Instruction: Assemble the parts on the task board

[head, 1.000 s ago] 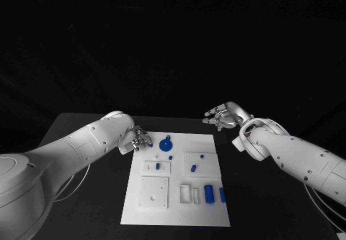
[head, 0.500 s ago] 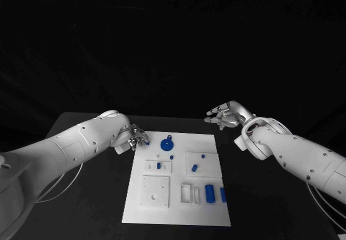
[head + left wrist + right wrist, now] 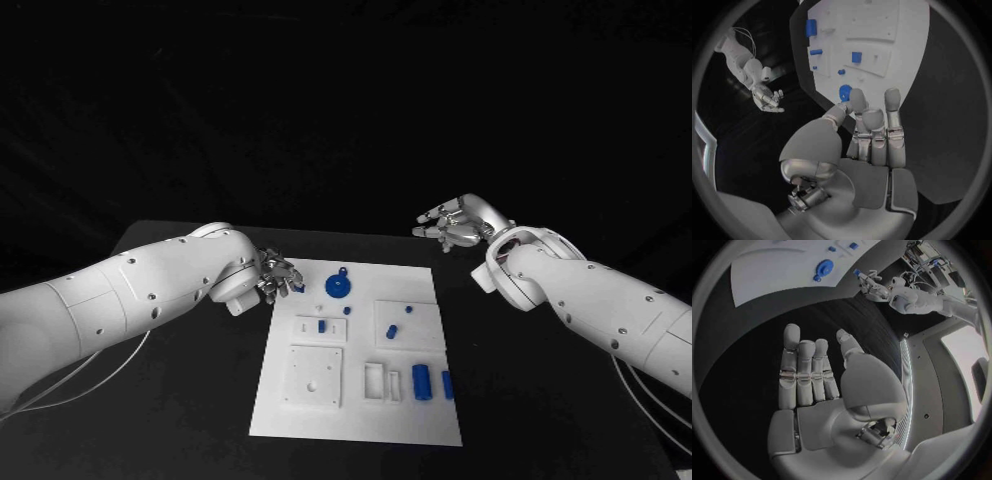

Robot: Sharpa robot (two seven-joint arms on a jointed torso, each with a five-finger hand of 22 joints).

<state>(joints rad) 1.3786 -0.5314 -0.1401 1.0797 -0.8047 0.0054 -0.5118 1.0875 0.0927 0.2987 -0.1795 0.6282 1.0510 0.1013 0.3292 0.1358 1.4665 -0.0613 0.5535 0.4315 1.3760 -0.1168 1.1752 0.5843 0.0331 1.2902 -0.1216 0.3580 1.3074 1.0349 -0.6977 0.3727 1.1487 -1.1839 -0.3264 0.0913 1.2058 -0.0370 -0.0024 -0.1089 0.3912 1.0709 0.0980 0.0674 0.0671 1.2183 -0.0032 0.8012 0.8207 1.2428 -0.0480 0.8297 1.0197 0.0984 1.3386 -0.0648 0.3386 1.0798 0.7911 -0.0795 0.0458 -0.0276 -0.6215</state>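
Your white rectangular task board [image 3: 356, 400] lies flat in the middle of the black table [image 3: 173, 400], and the small blue parts sit on it. A round blue disc with a small tab [image 3: 338, 287] lies near the board's far end, just beside the fingertips of your left hand [image 3: 277, 280]. Ahead of those fingers, towards the board's near end, you have a small blue peg [image 3: 322, 325] standing in a raised white block, two little blue pieces [image 3: 394, 331] on a second white block, and a blue cylinder [image 3: 420, 381] with a thinner blue bar [image 3: 446, 385] beside it near two narrow white slots. A plain white square plate [image 3: 313, 378] with a small hole sits on the board's near left part.

Your left hand hovers at the board's far left corner. In the left wrist view its fingers [image 3: 876, 130] are curled in towards the thumb, and a small blue piece appears to sit right at the thumb tip; you cannot tell whether it is pinched or simply the disc behind.

Your right hand [image 3: 459, 226] is raised past the board's far right corner, well apart from it, over bare black table. Its fingers [image 3: 804, 370] are partly curled and only a little open, holding nothing.

The room beyond the table is dark.
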